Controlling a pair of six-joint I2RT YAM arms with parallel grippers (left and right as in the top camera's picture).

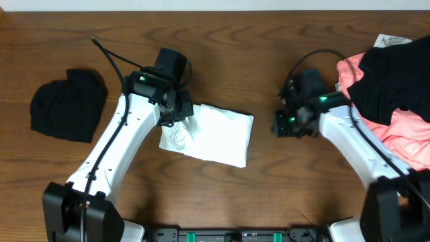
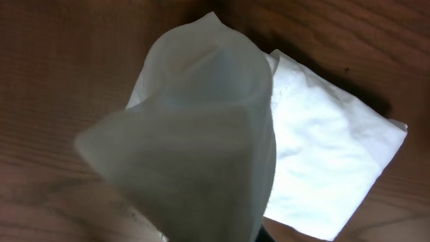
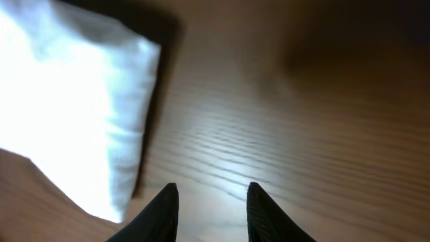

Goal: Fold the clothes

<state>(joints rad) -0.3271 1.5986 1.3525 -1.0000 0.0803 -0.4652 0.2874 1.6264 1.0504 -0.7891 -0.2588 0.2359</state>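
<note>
My left pincer (image 1: 176, 113) is clenched on the left edge of the white soft-fabric T-shirt (image 1: 218, 134), which lies folded into a rough rectangle near the middle of the brown wooden desk (image 1: 269, 40). On the left wrist camera the pinched edge (image 2: 201, 134) stands up as a blurred cone of cloth right against the lens. It hides the fingers from me, while the rest of the T-shirt (image 2: 329, 154) lies flat on the wood behind it.

My right pincer (image 1: 279, 124) is released. On its wrist camera the two dark fingertips (image 3: 164, 208) stand apart with only bare wood between them. It sits near the T-shirt's right edge (image 3: 74, 101) but does not touch it.

A crumpled black fabric garment (image 1: 67, 104) lies at the far left of the desk, well apart from the T-shirt. At the far right, beside my right arm, a second black garment (image 1: 393, 81) is heaped on a coral-pink fabric garment (image 1: 403, 138).
</note>
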